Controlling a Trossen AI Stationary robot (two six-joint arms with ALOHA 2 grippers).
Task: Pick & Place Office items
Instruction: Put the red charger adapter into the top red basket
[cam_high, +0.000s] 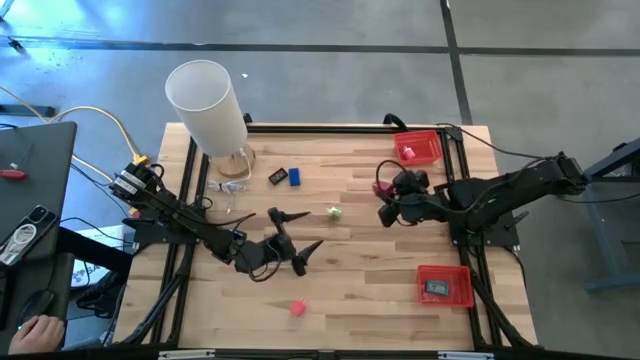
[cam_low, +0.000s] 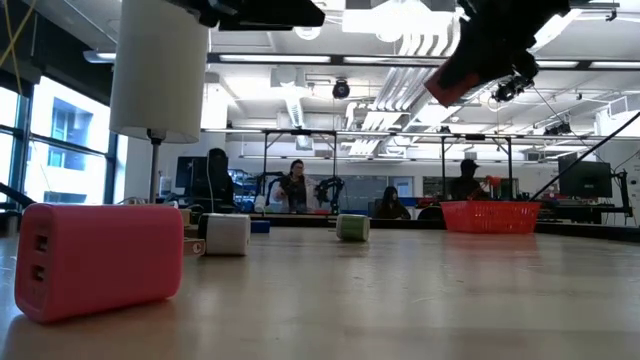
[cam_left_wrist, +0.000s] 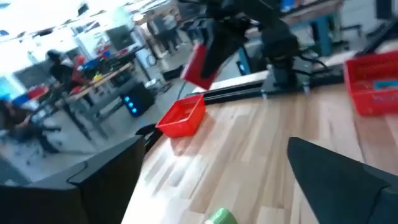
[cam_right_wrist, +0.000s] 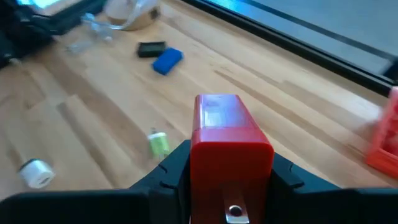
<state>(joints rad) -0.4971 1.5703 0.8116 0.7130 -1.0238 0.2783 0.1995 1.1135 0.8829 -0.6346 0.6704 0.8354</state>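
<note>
Step in hand: you are carrying a red block (cam_right_wrist: 229, 140) in the right gripper (cam_high: 385, 200), which hangs above the surface (cam_high: 350, 290) near the far red tray (cam_high: 419, 147); I judge this the transport leg of one pick and place.
Right gripper: closed part-way on the red block, one finger on each side, the block standing up between them.
Left gripper: the left gripper (cam_high: 296, 235) is spread wide and holds nothing; it waits well above the middle of the surface.
Next move: you likely need to bring the block over a tray and lower it inside the rim before releasing; the far tray is nearest, though I cannot tell which tray is meant.
Items left: a green piece (cam_high: 334, 212) lies between the two grippers; a blue piece (cam_high: 295, 177) and a black piece (cam_high: 277, 177) lie side by side near the tall white cylinder (cam_high: 206, 106); a pink piece (cam_high: 297, 308) sits toward the near edge, well apart from the rest.
Near tray: the near red tray (cam_high: 445, 287) already holds a dark item.
Surface: pale wooden boards in a dark frame.
Room: an open workshop with benches, screens and seated people beyond.
</note>
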